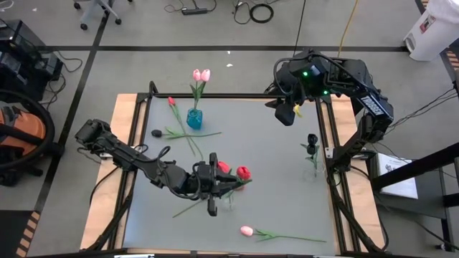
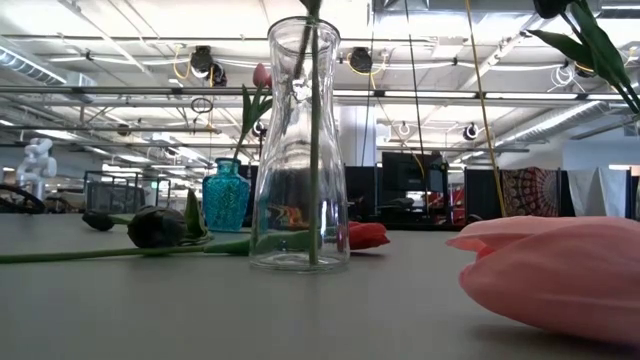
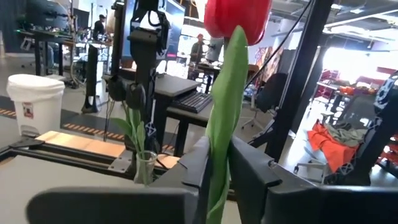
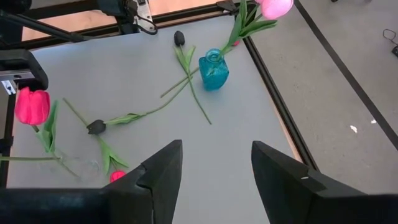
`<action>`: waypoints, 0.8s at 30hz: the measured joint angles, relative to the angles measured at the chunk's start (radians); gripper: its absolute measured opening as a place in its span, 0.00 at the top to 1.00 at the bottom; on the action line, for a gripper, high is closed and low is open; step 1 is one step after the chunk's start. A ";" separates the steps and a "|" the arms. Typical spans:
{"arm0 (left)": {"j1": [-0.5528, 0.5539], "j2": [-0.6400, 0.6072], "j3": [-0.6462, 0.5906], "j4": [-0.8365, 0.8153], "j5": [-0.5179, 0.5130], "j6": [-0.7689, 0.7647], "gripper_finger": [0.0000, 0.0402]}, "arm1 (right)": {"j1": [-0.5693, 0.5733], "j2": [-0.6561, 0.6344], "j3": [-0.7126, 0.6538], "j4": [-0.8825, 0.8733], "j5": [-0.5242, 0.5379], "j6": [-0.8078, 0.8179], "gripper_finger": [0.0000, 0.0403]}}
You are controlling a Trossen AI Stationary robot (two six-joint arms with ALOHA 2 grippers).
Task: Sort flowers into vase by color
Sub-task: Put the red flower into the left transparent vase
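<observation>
My left gripper (image 1: 231,183) is shut on a red tulip (image 1: 244,172) at the table's middle, over a clear glass vase (image 2: 300,150). A green stem (image 2: 314,150) stands inside that vase. A second red tulip (image 2: 366,235) lies behind it. A blue vase (image 1: 194,118) at the far side holds pink tulips (image 1: 201,74). A small vase at the right edge holds black tulips (image 1: 312,141). A pink tulip (image 1: 247,231), a black tulip (image 1: 156,132) and a red one (image 1: 171,101) lie loose. My right gripper (image 1: 287,113) is open and empty, raised over the far right. My left gripper pinches the red tulip's stem and leaf (image 3: 219,163) between its two fingers (image 3: 196,168), a little below the red head (image 3: 236,15). The fingers come level from the table's left and lie across the stem. The tulip stands upright, its head above the fingers.
A black metal frame (image 1: 326,143) runs around the grey tabletop. Loose stems cross on the far left part (image 4: 186,81). Another black tulip (image 4: 95,127) lies near the middle. The near right of the table holds only the pink tulip's long stem (image 1: 294,236).
</observation>
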 joint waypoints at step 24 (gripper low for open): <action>-0.123 -0.005 0.000 -0.008 -0.043 -0.080 0.68 | 0.000 0.000 0.000 -0.042 0.000 -0.026 0.54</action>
